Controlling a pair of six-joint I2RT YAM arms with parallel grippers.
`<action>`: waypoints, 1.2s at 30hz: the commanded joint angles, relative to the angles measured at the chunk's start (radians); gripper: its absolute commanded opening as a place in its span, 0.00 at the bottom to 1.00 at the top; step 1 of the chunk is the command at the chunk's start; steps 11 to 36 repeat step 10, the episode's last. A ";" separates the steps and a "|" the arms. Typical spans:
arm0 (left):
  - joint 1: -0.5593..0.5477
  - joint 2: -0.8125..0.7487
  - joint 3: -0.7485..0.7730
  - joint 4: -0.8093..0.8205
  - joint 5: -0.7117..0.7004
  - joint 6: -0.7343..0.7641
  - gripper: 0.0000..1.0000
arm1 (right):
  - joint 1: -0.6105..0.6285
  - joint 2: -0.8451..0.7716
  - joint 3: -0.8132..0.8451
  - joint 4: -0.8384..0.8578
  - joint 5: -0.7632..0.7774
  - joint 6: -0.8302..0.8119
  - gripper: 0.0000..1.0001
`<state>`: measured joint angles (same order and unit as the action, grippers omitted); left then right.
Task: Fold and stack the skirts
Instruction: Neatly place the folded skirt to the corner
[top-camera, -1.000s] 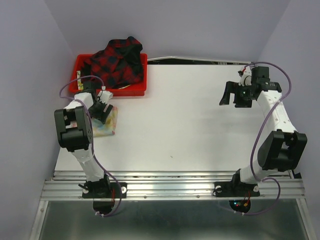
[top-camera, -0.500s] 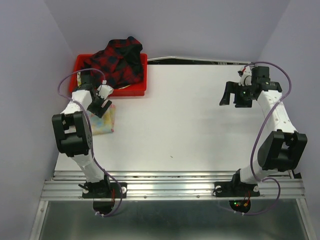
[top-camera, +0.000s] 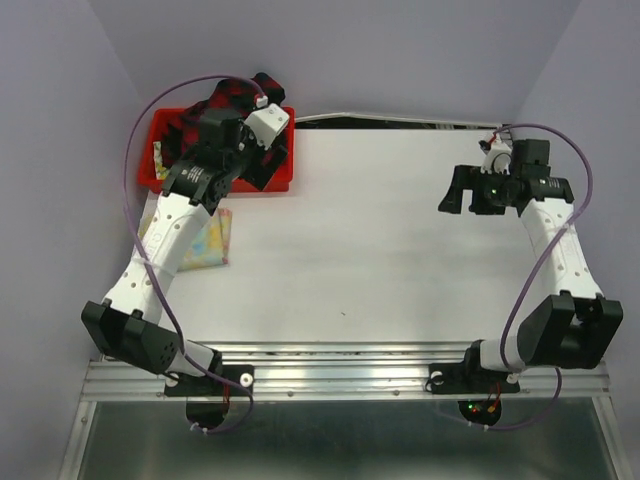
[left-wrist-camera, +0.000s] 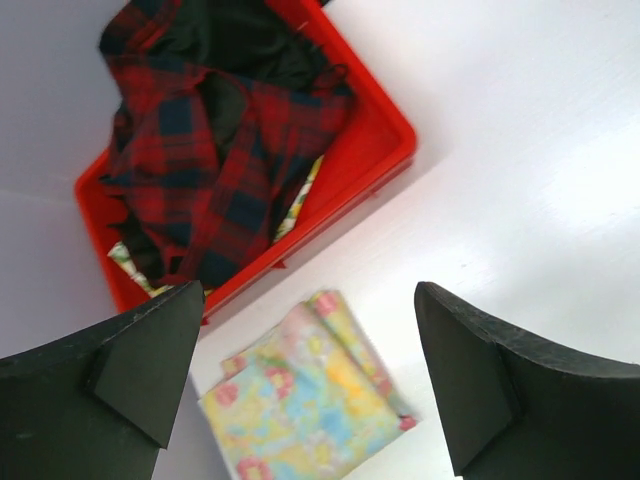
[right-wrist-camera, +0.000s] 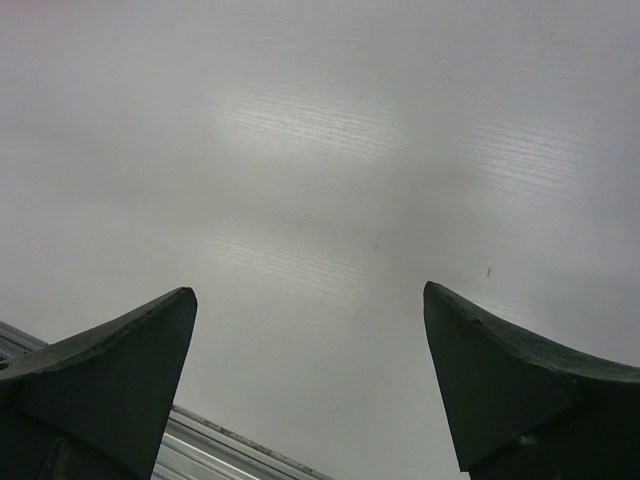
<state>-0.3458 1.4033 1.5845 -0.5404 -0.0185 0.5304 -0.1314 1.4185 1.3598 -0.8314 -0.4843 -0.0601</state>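
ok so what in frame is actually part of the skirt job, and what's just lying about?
Job:
- floral skirt, folded, on the table
- plaid skirt, bunched up in the red tray
- left end effector, open, holding nothing
- right end effector, open, over bare table

Lying about:
- red tray, only a container here
- table

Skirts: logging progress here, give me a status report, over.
Left gripper open, empty, over red tray. Right gripper open, empty. Floral skirt folded on table; plaid skirt heaped in tray. Nothing blocking.
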 joint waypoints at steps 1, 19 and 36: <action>-0.036 0.020 -0.053 0.068 0.072 -0.197 0.99 | -0.008 -0.141 -0.158 0.118 -0.051 -0.023 1.00; -0.130 -0.081 -0.354 0.269 0.029 -0.231 0.98 | -0.008 -0.299 -0.402 0.205 0.004 -0.047 1.00; -0.130 -0.081 -0.354 0.269 0.029 -0.231 0.98 | -0.008 -0.299 -0.402 0.205 0.004 -0.047 1.00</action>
